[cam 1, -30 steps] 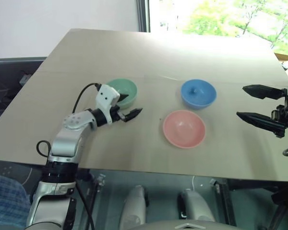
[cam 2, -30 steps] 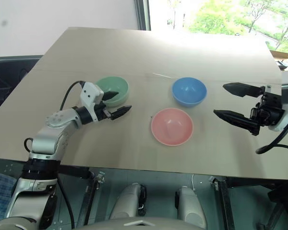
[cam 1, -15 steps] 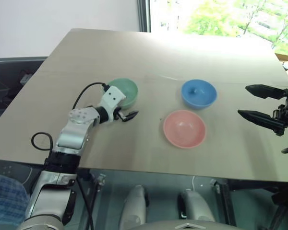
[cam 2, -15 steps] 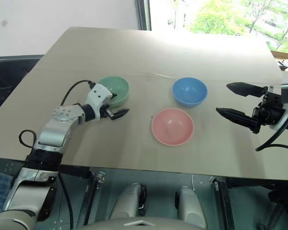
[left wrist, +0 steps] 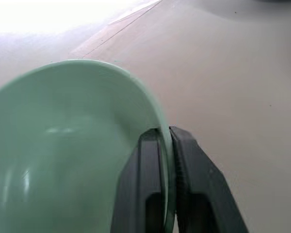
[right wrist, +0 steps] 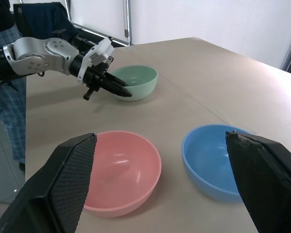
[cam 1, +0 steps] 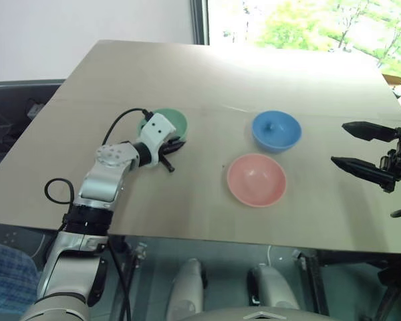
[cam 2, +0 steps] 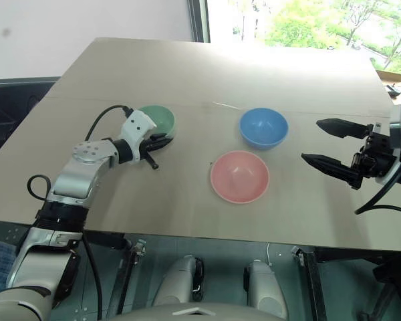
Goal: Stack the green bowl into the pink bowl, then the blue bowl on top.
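Observation:
The green bowl [cam 1: 174, 122] sits on the table's left half. My left gripper [cam 1: 176, 143] is shut on its near right rim; in the left wrist view one finger [left wrist: 148, 194] is inside the green bowl [left wrist: 63, 145] and the other outside. The pink bowl [cam 1: 256, 179] rests near the middle front, upright and empty. Just behind it stands the blue bowl [cam 1: 276, 130] with a small bump at its centre. My right gripper [cam 1: 338, 142] hovers open at the right, apart from both bowls, pointing left toward them.
The tan table [cam 1: 187, 73] ends in a front edge close to the pink bowl. A window lies beyond the far edge. A person in checked trousers [right wrist: 7, 92] stands by the table's left side.
My left gripper has slid onto the green bowl's rim, rolled, and gone from open to shut on it. The right gripper has drifted slightly to the right; the other two bowls have not moved.

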You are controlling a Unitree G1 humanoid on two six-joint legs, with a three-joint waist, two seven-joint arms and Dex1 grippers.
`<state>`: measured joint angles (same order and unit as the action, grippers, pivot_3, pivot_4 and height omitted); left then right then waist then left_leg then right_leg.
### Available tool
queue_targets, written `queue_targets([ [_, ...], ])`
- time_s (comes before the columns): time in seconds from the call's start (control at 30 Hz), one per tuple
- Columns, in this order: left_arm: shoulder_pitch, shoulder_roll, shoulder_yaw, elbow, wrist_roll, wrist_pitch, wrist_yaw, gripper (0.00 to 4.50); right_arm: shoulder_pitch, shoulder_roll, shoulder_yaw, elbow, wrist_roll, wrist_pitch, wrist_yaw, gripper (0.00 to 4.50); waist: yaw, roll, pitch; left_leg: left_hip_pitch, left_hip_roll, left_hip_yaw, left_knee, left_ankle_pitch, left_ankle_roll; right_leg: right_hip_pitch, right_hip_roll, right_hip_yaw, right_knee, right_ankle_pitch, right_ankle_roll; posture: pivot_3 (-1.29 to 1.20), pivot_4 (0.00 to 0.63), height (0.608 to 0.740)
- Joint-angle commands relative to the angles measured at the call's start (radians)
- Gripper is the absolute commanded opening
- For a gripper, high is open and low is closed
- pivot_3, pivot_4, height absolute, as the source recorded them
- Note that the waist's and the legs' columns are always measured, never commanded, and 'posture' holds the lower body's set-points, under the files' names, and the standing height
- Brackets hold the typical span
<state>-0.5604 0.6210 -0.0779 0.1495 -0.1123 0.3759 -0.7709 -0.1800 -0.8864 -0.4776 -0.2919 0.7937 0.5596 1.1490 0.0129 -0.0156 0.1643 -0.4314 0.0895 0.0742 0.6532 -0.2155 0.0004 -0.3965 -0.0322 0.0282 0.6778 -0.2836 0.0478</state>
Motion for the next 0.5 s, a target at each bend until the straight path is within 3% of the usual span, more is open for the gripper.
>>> queue_targets([
  [0.03, -0.017, 0.004, 0.016, -0.011, -0.011, -0.028, -0.023, 0.06, 0.004, -0.016, -0.027, 0.001, 0.002, -0.025, 0.002, 4.50, 0.000, 0.000, 0.000, 0.000, 0.000, 0.000, 0.000, 0.000, 0.000, 0.000, 0.000, 0.000, 0.000, 0.000, 0.000, 0.00, 0.150, 0.740],
  [0.33, -0.098, -0.043, 0.043, -0.091, -0.111, -0.043, -0.091, 0.06, 0.006, -0.013, -0.021, 0.013, 0.005, -0.035, 0.006, 4.50, 0.001, 0.000, 0.000, 0.000, 0.000, 0.000, 0.000, 0.000, 0.000, 0.000, 0.000, 0.000, 0.000, 0.000, 0.000, 0.00, 0.150, 0.740],
  [0.5, -0.115, -0.039, -0.013, -0.209, -0.159, -0.075, -0.229, 0.06, 0.012, -0.013, -0.022, 0.019, 0.001, -0.040, 0.008, 4.50, 0.000, 0.000, 0.000, 0.000, 0.000, 0.000, 0.000, 0.000, 0.000, 0.000, 0.000, 0.000, 0.000, 0.000, 0.000, 0.00, 0.150, 0.740],
])
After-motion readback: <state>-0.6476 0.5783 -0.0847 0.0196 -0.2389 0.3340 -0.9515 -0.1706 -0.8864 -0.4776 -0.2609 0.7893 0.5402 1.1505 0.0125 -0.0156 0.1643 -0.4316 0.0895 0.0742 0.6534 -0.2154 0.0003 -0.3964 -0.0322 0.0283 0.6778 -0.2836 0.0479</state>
